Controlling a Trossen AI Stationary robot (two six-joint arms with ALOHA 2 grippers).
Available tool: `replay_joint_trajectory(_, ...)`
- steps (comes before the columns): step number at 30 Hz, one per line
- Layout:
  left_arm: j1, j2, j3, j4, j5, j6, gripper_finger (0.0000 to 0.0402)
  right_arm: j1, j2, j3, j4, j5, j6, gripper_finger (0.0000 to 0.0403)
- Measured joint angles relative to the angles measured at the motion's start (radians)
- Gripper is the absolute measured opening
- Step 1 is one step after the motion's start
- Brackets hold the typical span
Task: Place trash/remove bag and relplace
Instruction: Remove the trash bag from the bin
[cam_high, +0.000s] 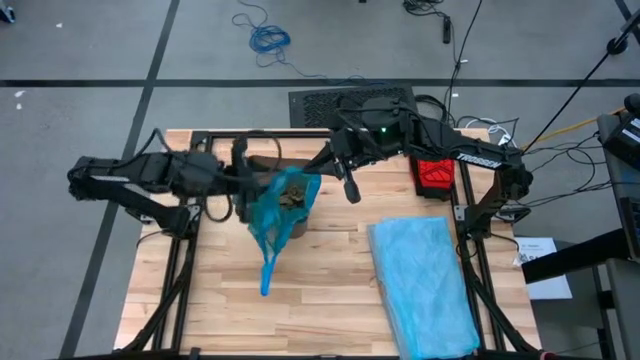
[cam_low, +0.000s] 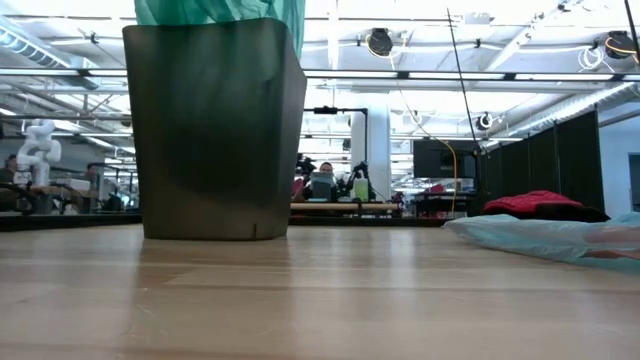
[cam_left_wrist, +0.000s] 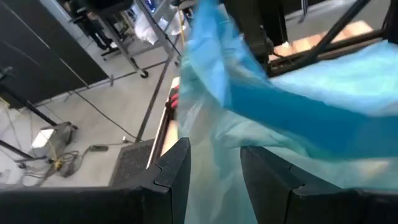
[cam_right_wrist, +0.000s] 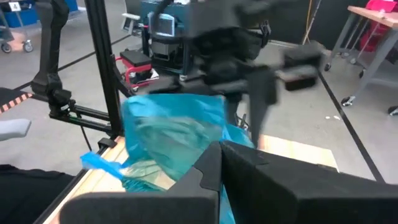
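The teal-green bag (cam_high: 278, 208) is held up over the dark bin (cam_low: 215, 130), its mouth spread between my two grippers. Brown paper wads of the trash (cam_high: 293, 196) show inside it. A twisted tail of the bag (cam_high: 266, 278) trails toward the table's near edge. In the low view the bag (cam_low: 220, 10) shows above the bin's rim. My left gripper (cam_high: 243, 186) is at the bag's left side, my right gripper (cam_high: 322, 166) at its far right side. Only the right one is shut on the plastic. My left gripper (cam_left_wrist: 214, 180) comes level from the table's left and has the bag's left rim (cam_left_wrist: 214, 149) between its two open fingers. The plastic runs on past them, bunched in several layers. My right gripper (cam_right_wrist: 221, 155) pinches the bag's rim (cam_right_wrist: 205, 140) on the far right side, slanting down from the table's right. The bag hangs below and beside its fingers.
A paler sky-blue plastic bag (cam_high: 420, 285) lies flat on the table's right half. A red glove (cam_high: 435, 172) lies at the far right, beside the right arm. Bare wood shows along the near left of the table (cam_high: 190, 300).
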Motion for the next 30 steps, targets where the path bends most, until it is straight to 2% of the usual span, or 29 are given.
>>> replay_joint_trajectory(8, 0.212, 0.040, -0.058, 0.171, 0.401, 0.003, 0.0138, 0.018, 0.000, 0.000, -0.007, -0.010, -0.019, 0.0000)
replay_joint_trajectory(12, 0.258, 0.097, -0.075, 0.240, 0.624, 0.002, 0.0138, 0.018, 0.000, 0.000, -0.010, -0.020, -0.019, 0.0000)
replay_joint_trajectory(14, 0.267, 0.122, -0.076, 0.261, 0.701, 0.002, 0.0138, 0.018, 0.000, 0.000, -0.010, -0.020, -0.019, 0.0000)
replay_joint_trajectory(18, 0.268, 0.175, -0.076, 0.278, 0.716, 0.008, 0.0137, 0.018, 0.000, 0.000, -0.013, -0.021, -0.019, 0.0000)
replay_joint_trajectory(21, 0.269, 0.200, -0.076, 0.308, 0.651, 0.002, 0.0128, 0.018, 0.000, 0.000, -0.013, -0.020, -0.019, 0.0000)
replay_joint_trajectory(24, 0.269, 0.211, -0.076, 0.325, 0.618, 0.005, 0.0090, 0.018, 0.000, 0.000, -0.013, -0.020, -0.019, 0.0000)
replay_joint_trajectory(27, 0.269, 0.212, -0.076, 0.324, 0.615, 0.032, 0.0023, 0.018, 0.000, 0.000, -0.013, -0.016, -0.019, 0.0000)
replay_joint_trajectory(30, 0.269, 0.212, -0.076, 0.316, 0.606, 0.039, 0.0005, 0.018, -0.004, -0.001, -0.013, 0.007, -0.025, 0.0000)
